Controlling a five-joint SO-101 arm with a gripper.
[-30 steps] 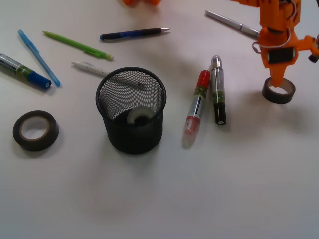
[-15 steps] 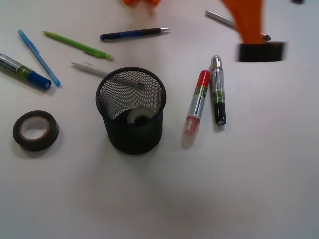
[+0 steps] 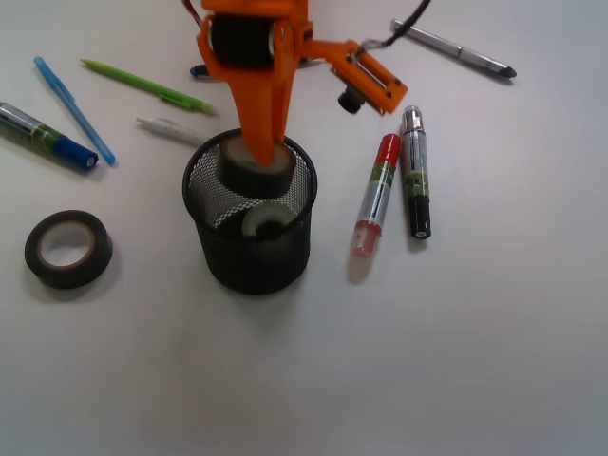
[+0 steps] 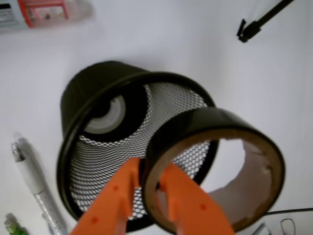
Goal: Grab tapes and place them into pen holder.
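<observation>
My orange gripper (image 3: 258,142) hangs over the black mesh pen holder (image 3: 251,256), shut on the wall of a dark brown tape roll (image 3: 249,171) held at the holder's mouth. In the wrist view the gripper (image 4: 149,188) pinches that dark tape roll (image 4: 210,125) above the pen holder (image 4: 78,98), one finger inside the core and one outside. A translucent whitish tape roll (image 3: 268,220) lies on the holder's bottom, the whitish roll (image 4: 105,115) also showing in the wrist view. A larger dark tape roll (image 3: 67,249) lies flat on the table at the left.
A red marker (image 3: 376,195) and a black marker (image 3: 414,171) lie right of the holder. A silver pen (image 3: 456,49) is at the back right. A green pen (image 3: 147,87), a blue pen (image 3: 74,110), a blue marker (image 3: 46,136) and a white pen (image 3: 171,129) lie at the back left.
The gripper lifted the dark tape roll off the table at the right and carried it left, over the pen holder. The roll now hangs at the holder's mouth.
</observation>
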